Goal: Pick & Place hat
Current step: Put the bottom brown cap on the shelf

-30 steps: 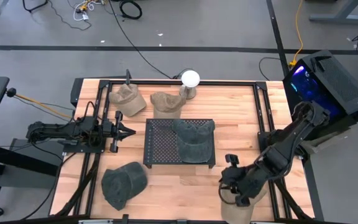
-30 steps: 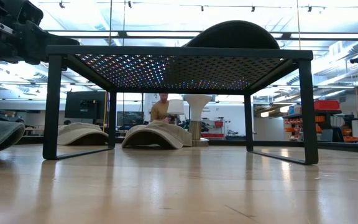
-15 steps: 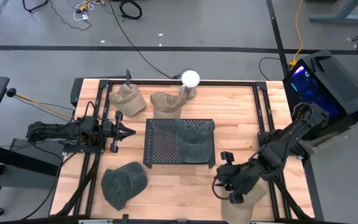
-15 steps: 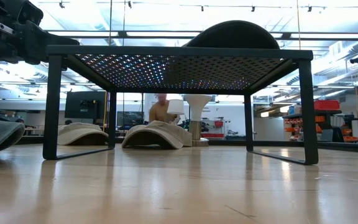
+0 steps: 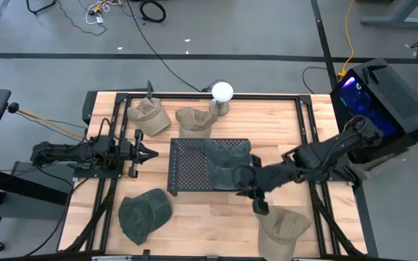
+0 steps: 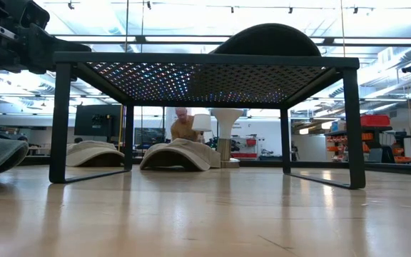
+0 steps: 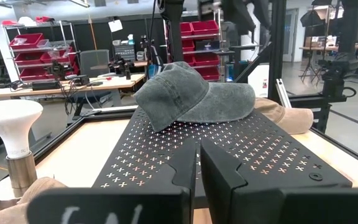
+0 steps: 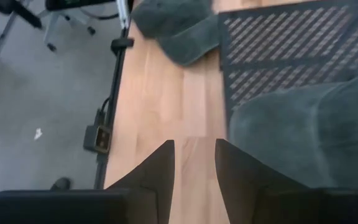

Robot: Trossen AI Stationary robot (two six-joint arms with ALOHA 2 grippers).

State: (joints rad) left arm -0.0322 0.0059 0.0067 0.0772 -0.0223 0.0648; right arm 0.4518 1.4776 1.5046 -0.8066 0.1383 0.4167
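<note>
Right hand (image 5: 247, 181) hovers empty beside grey hat (image 5: 225, 161) on rack (image 5: 187, 167)

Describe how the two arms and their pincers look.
Both arms are dark, near-black, built of jointed segments. The left pincer ends in two slim pointed fingers with blocky, angular matte faces. The right pincer has two flat, tapering dark fingers. No markings are legible.

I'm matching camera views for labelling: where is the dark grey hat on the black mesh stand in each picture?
High view: dark grey hat on the stand's right half.
Low view: dome above the stand top.
Left wrist view: centre, on the mesh.
Right wrist view: right edge.
Shared landmark: black mesh stand.
</note>
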